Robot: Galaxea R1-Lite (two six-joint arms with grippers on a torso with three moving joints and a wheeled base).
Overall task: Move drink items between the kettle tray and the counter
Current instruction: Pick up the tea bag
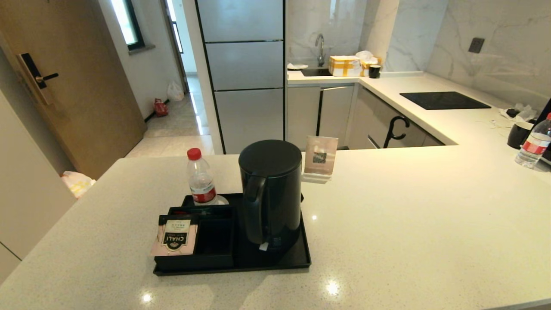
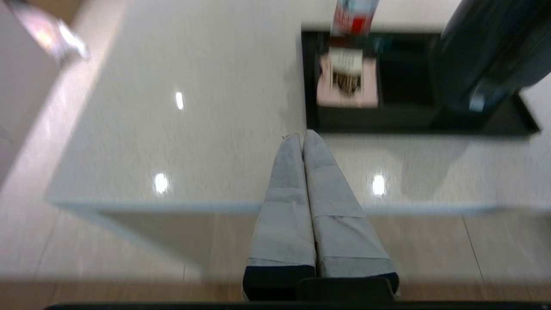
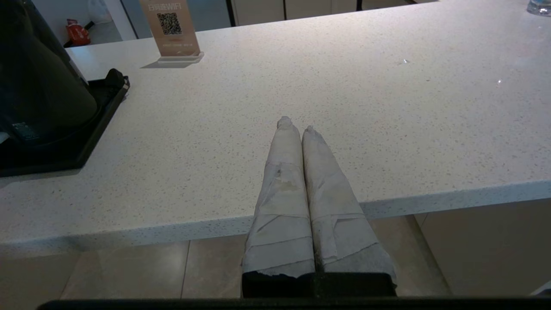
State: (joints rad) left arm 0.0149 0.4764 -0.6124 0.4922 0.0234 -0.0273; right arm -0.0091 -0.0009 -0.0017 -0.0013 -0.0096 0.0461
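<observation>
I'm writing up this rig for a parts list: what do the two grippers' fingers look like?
Both look alike. The left gripper has two long tapered fingers wrapped in pale grey tape or cloth, with seam lines across them, rising from a black base. The right gripper matches, though its wrapping is more wrinkled, frayed at the base and slightly stained. No cables or markings show.

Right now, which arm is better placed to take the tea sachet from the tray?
The left arm. The tea sachet lies at the tray's left end, and the shut left gripper points just short of that end. The right gripper faces bare counter beyond the kettle.
</observation>
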